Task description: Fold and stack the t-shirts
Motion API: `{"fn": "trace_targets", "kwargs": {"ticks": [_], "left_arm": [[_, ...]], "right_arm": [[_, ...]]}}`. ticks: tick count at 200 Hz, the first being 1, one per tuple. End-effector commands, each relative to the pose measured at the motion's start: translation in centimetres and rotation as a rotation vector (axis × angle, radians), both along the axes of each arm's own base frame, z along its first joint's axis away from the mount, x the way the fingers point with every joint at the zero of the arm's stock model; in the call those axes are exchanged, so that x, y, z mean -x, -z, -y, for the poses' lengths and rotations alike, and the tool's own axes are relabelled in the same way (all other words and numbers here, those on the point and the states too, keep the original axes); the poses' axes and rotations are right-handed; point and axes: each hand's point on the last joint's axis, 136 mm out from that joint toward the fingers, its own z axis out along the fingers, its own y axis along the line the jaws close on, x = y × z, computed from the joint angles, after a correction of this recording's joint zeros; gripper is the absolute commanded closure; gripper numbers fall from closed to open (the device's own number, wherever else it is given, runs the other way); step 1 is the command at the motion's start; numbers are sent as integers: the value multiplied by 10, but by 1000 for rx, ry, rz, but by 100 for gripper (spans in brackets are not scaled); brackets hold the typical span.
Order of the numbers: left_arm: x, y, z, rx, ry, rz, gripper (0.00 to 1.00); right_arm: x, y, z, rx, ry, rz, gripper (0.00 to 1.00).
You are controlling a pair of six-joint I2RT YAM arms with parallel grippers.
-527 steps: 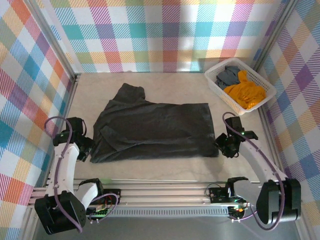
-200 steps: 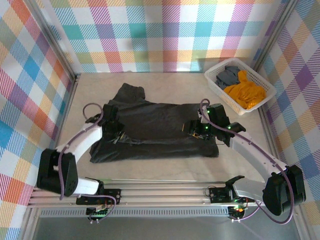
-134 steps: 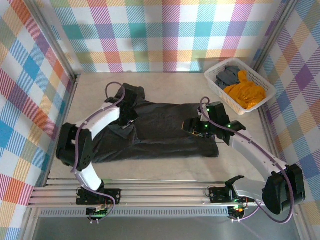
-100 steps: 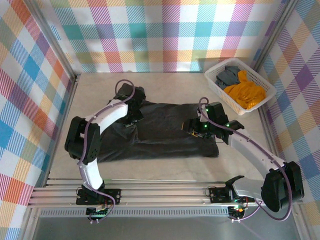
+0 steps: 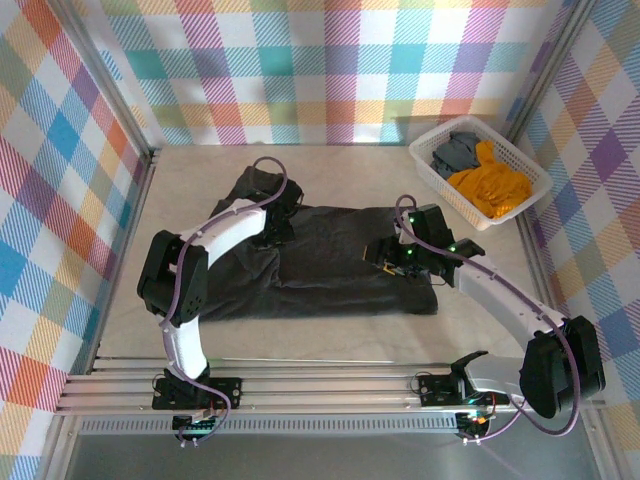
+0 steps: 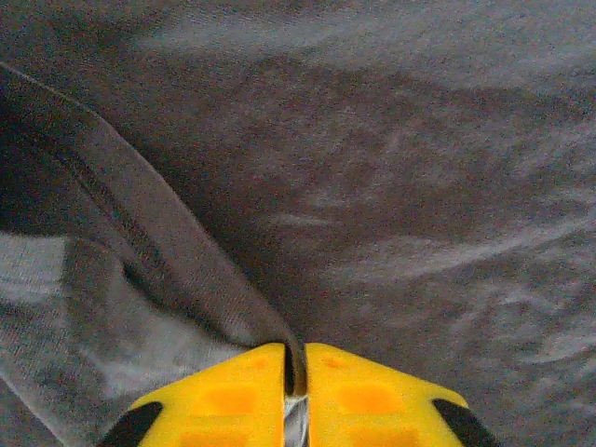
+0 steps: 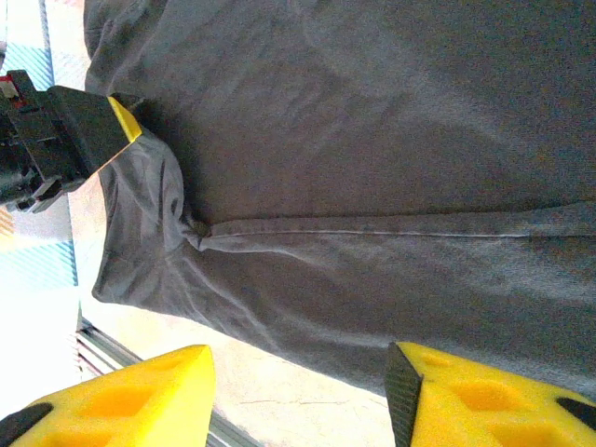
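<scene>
Shirts: 3 total. L gripper (image 6: 296, 358) is at the upper-left part of 1 charcoal-black t-shirt (image 5: 330, 262), its yellow fingers (image 6: 354, 391) pinched together on a raised fold of that cloth. The shirt lies spread mid-table (image 5: 190, 175). R gripper (image 7: 298, 372) is over the shirt's right part, fingers wide apart w/ nothing between. Far right, 1 white basket (image 5: 447, 193) holds 1 grey t-shirt (image 5: 456, 150) & 1 orange t-shirt (image 5: 490, 188).

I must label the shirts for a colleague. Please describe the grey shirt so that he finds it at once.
At the table's far right corner stands a white basket. The grey shirt lies crumpled in its far end. Its neighbour there is the orange shirt, and the black shirt lies spread on the table outside.
</scene>
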Motion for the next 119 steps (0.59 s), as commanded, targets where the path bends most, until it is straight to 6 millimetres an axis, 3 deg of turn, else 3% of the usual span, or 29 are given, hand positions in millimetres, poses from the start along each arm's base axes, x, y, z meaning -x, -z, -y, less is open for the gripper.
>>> {"fn": "trace_targets", "kwargs": {"ticks": [1, 34, 73, 90, 119], "left_arm": [[-5, -12, 19, 49, 103, 67, 73], [1, -31, 2, 57, 80, 165, 58], [26, -26, -21, 26, 30, 114, 64], [50, -29, -55, 6, -100, 116, 76], [86, -10, -103, 111, -327, 36, 84]], "right_arm": [[1, 3, 1, 13, 5, -14, 48], [3, 4, 0, 8, -5, -17, 48], [3, 7, 8, 44, 12, -14, 50], [1, 18, 27, 105, 75, -38, 54], [3, 67, 80, 211, 248, -223, 66]]}}
